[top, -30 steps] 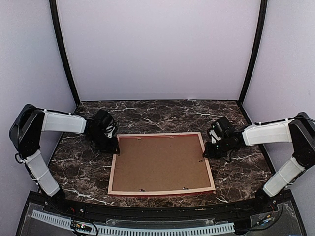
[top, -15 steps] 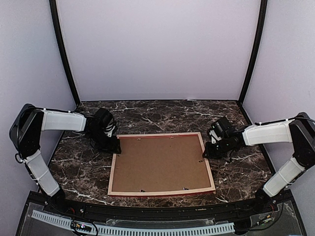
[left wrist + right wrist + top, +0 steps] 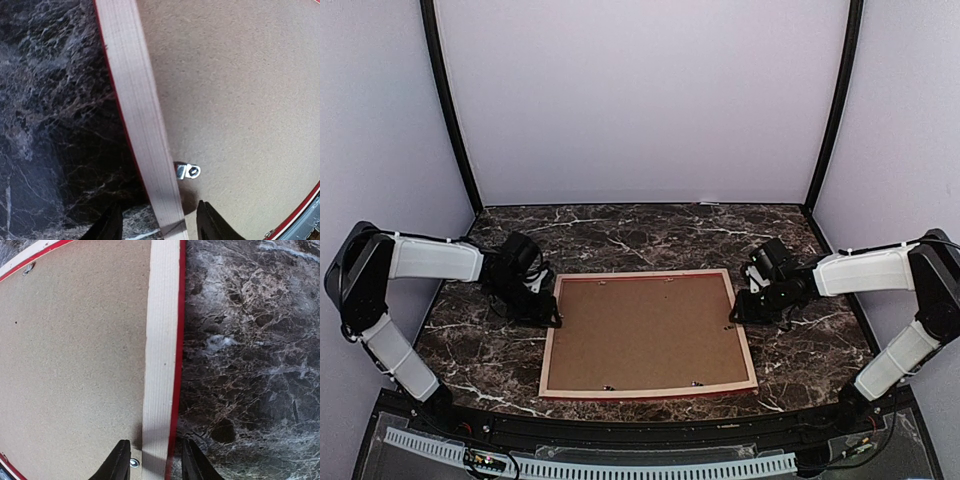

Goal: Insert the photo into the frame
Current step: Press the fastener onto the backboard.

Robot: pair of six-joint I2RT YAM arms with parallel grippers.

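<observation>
Left claw (image 3: 159, 222): parted, astride the left rail of the frame (image 3: 135, 100), gripping nothing. Right claw (image 3: 156, 457): likewise over the right rail, small gaps either side. The frame lies face-down mid-surface (image 3: 620, 235), backing board (image 3: 645, 335) seated. The photo is not visible, presumably beneath the board. Remaining steps look minor.

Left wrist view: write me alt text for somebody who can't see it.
The open left gripper straddles the diagonal rail of a pale wood frame with a thin red edge. Right of the rail lies a brown fibreboard backing with a small silver metal tab; left of it is the dark veined marble table.
</observation>
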